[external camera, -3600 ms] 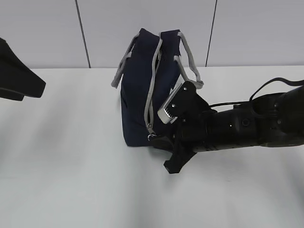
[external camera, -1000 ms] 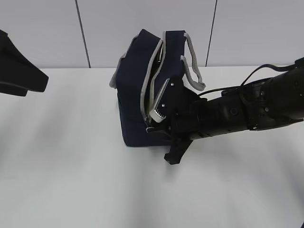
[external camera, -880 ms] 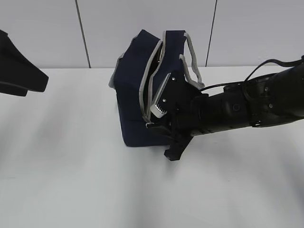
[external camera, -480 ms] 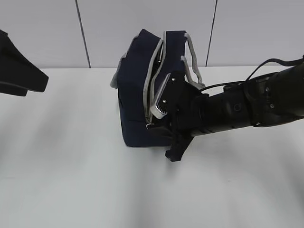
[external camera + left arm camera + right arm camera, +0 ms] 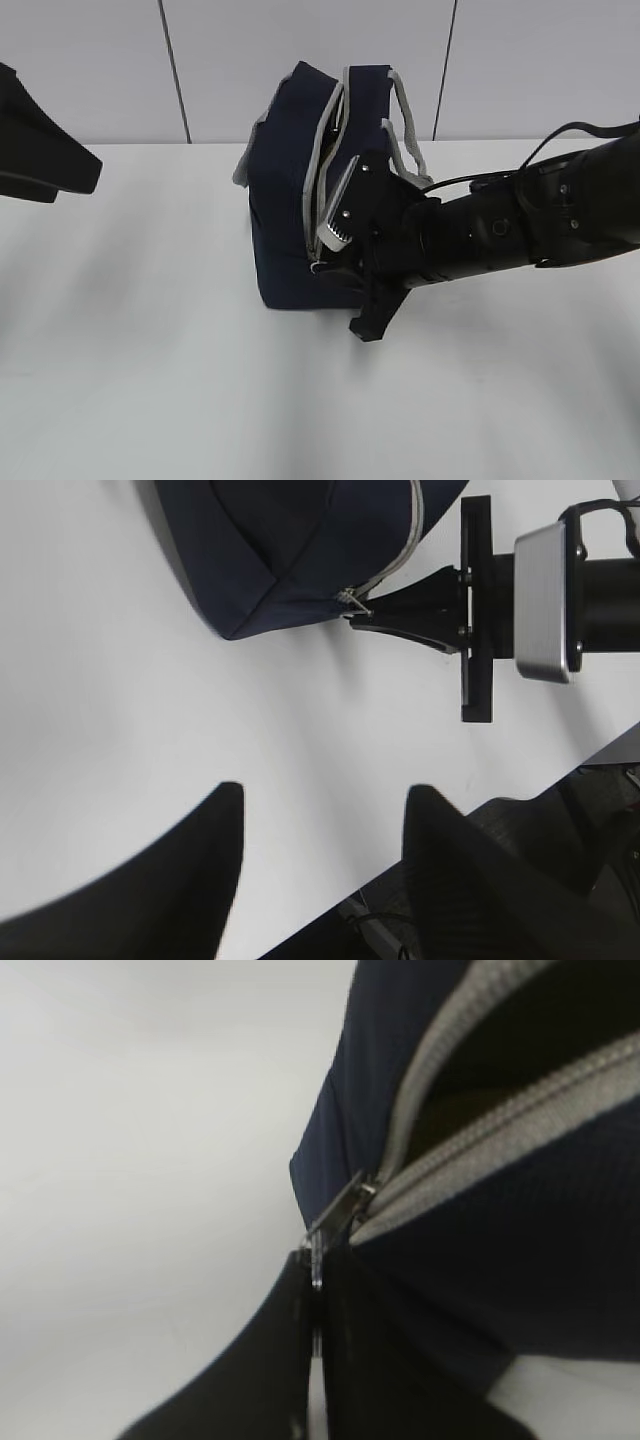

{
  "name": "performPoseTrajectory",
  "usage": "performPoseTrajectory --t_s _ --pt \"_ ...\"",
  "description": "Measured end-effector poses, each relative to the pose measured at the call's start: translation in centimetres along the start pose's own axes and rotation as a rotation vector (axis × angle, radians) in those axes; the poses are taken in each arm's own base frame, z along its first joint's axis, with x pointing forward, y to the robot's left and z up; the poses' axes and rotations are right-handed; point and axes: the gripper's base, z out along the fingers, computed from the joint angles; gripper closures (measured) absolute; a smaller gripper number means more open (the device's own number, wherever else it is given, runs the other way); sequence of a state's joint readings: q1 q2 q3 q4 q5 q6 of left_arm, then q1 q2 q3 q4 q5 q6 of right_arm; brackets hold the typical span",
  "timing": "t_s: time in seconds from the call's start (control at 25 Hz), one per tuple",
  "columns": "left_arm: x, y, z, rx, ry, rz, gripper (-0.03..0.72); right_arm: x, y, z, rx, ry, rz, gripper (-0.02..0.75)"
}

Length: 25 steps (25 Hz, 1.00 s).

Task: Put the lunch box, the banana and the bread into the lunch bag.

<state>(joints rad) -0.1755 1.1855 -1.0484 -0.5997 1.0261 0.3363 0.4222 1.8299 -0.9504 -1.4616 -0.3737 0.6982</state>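
Observation:
The dark navy lunch bag [image 5: 285, 210] stands upright on the white table, its grey zipper [image 5: 322, 170] partly open with a dark gap. My right gripper [image 5: 325, 272] is shut on the metal zipper pull [image 5: 335, 1222] at the bag's lower front end; the same pull shows in the left wrist view [image 5: 353, 601]. My left gripper [image 5: 322, 800] is open and empty, hovering over bare table away from the bag [image 5: 290, 550]. The lunch box, the banana and the bread are out of view.
The right arm [image 5: 520, 230] stretches in from the right across the table. The left arm's dark body [image 5: 35, 150] sits at the far left. A grey panelled wall stands behind. The table's edge shows in the left wrist view [image 5: 480, 820].
My right gripper has moved slightly with the zipper pull, and the bag's top has shifted and opened wider since the earliest frame. In the last half second almost nothing moved.

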Motion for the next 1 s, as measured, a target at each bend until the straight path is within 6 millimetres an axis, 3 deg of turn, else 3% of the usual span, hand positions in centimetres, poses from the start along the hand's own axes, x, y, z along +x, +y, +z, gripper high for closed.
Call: performPoseTrajectory --t_s 0.28,0.6,1.0 --pt "0.0 0.0 0.0 -0.001 -0.002 0.0 0.317 0.3 -0.1 0.0 0.005 0.03 0.003 0.754" --pt "0.0 0.0 0.0 -0.001 -0.002 0.0 0.317 0.6 -1.7 -1.8 0.01 -0.04 0.069 0.754" --pt "0.0 0.0 0.0 -0.001 -0.002 0.0 0.317 -0.3 -0.9 -2.1 -0.1 -0.155 0.073 0.754"
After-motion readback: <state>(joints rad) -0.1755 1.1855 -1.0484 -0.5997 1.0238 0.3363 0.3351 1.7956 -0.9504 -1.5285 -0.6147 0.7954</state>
